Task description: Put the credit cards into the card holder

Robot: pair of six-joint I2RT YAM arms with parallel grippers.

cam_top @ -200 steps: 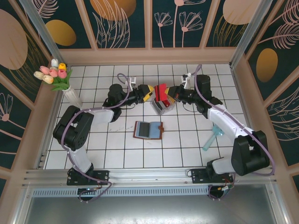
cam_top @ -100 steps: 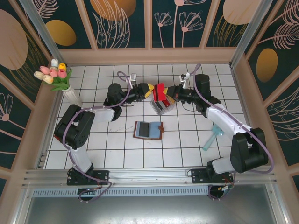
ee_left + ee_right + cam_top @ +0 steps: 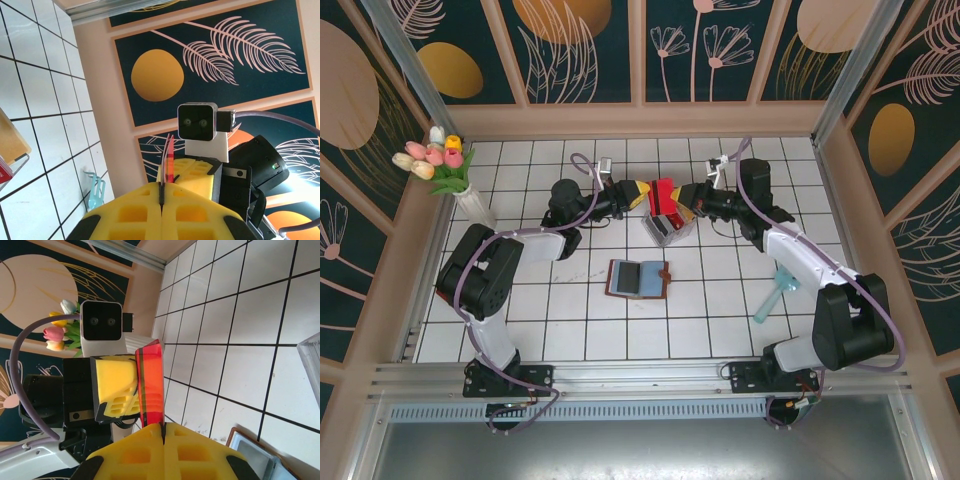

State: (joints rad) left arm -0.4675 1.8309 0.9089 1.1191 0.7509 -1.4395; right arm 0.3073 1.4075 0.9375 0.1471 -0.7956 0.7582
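1. At the far left of the white tiled bench point(image 3: 560, 330) stands a white vase of pink and yellow tulips point(image 3: 438, 160), no part of the job.
2. The left gripper point(image 3: 640, 192) is lifted above the bench at the back. Its yellow fingers are pressed together on the left edge of a thin red plastic credit card point(image 3: 664, 190), seen edge-on from its wrist camera.
3. Nearer the arms lies the small brown leather wallet point(image 3: 638, 278), opened flat with its slots facing up and no gripper near it. From above it's too small for me to tell whether any card sits in it yet.
4. The red plastic credit card hangs in the air between the two arms, above the clear tray of coloured cards point(image 3: 688, 233) and well apart from the wallet.
5. The right gripper point(image 3: 684, 196) pinches the opposite edge of that card with its fingers closed tight, so both hold it at once. It looks to me like a handover.
6. I'd say this is early going. This card isn't in a slot yet, and more cards stand in the tray.
7. A pale teal tool point(image 3: 773, 293) lies off to the right, untouched.
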